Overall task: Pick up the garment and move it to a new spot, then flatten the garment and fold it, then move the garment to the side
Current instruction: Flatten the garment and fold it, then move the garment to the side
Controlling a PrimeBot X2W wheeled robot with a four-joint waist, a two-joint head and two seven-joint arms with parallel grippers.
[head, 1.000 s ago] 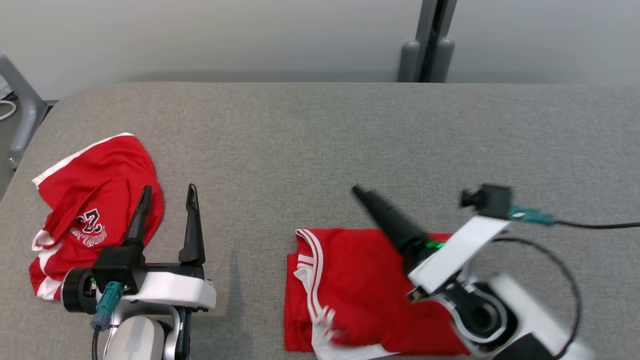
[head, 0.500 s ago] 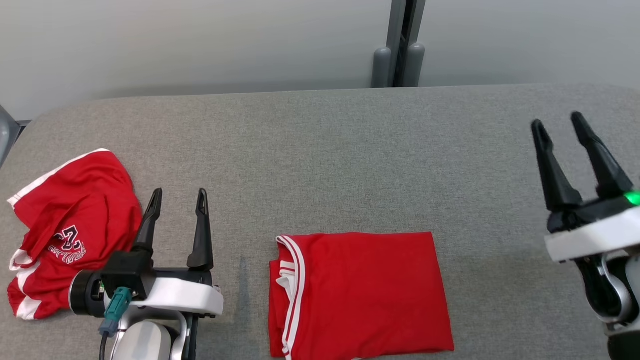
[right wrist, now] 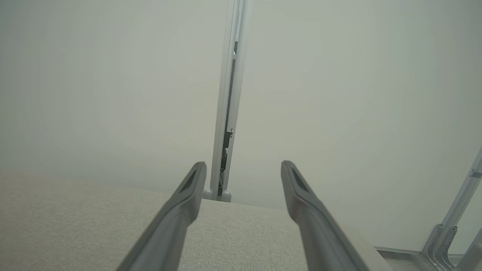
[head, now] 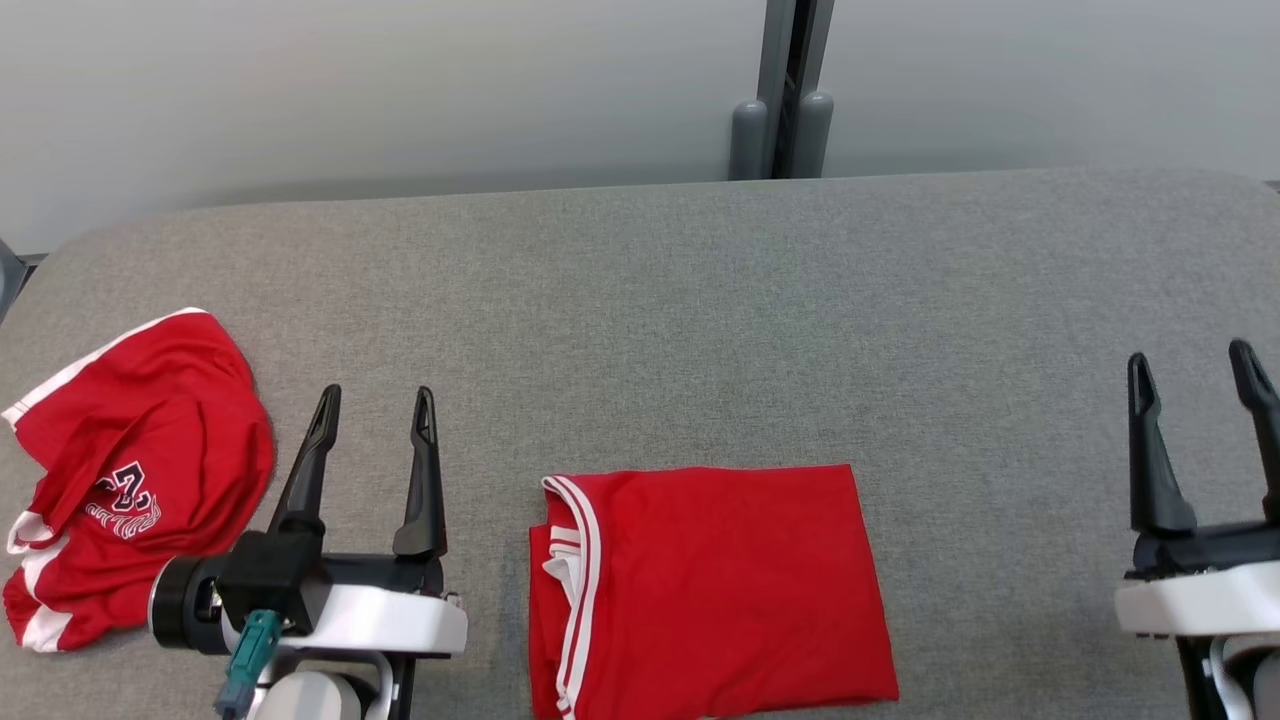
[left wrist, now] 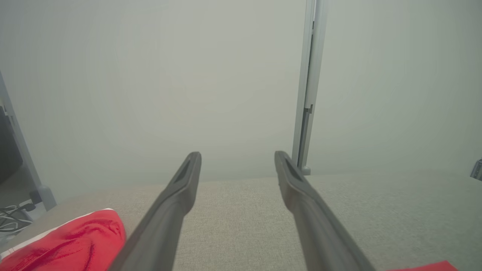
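A folded red garment (head: 710,590) with white striped trim lies flat on the grey table (head: 700,330), near its front edge at the middle. A second red garment (head: 130,470) with white trim and a printed emblem lies crumpled at the far left; its edge shows in the left wrist view (left wrist: 71,244). My left gripper (head: 375,400) stands open between the two garments, holding nothing, its fingers apart (left wrist: 237,158). Far off to the right of the folded garment, my right gripper (head: 1190,365) is open and empty too (right wrist: 244,165).
A pale wall runs behind the table, with a grey upright post (head: 780,100) at its middle. The table's far right corner and a metal frame (right wrist: 452,233) show in the right wrist view. Cables (left wrist: 11,220) lie on the floor at the left.
My right arm has swung off the folded garment to the table's right side and now points forward. The camera has shifted, so the whole scene sits a little differently.
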